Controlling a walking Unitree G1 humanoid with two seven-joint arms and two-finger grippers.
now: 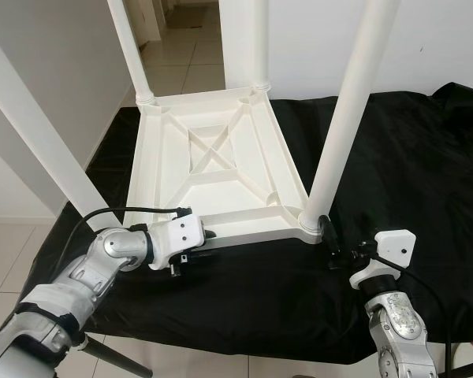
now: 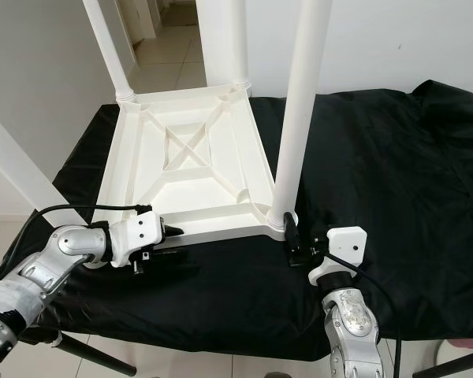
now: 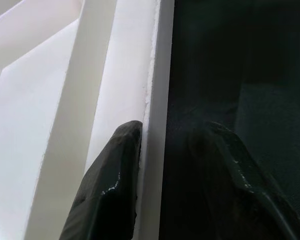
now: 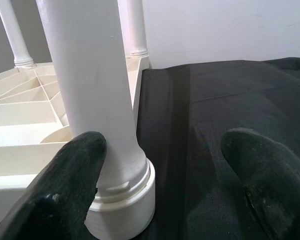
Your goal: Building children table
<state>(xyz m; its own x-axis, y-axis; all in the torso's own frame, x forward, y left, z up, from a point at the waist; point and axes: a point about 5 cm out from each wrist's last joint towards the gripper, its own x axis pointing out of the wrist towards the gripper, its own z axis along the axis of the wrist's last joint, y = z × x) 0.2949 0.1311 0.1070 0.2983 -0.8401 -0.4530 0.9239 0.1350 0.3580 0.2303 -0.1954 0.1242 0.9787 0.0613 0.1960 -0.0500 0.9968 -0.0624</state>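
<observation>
The white table (image 1: pixel 221 169) lies upside down on a black cloth (image 1: pixel 410 173), legs up. The left gripper (image 3: pixel 162 165) straddles the table's near rim, fingers apart. The right gripper (image 4: pixel 162 185) sits by the near right leg (image 4: pixel 97 100), fingers spread wide, one touching it.

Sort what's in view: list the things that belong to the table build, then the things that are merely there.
Part of the job:
- upside-down white tabletop
- near-right leg
- far-left leg
- near-left leg
- left gripper, fingers astride the tabletop's near edge
- right gripper, open beside the near-right leg

Merely there:
- black cloth
- tiled floor
</observation>
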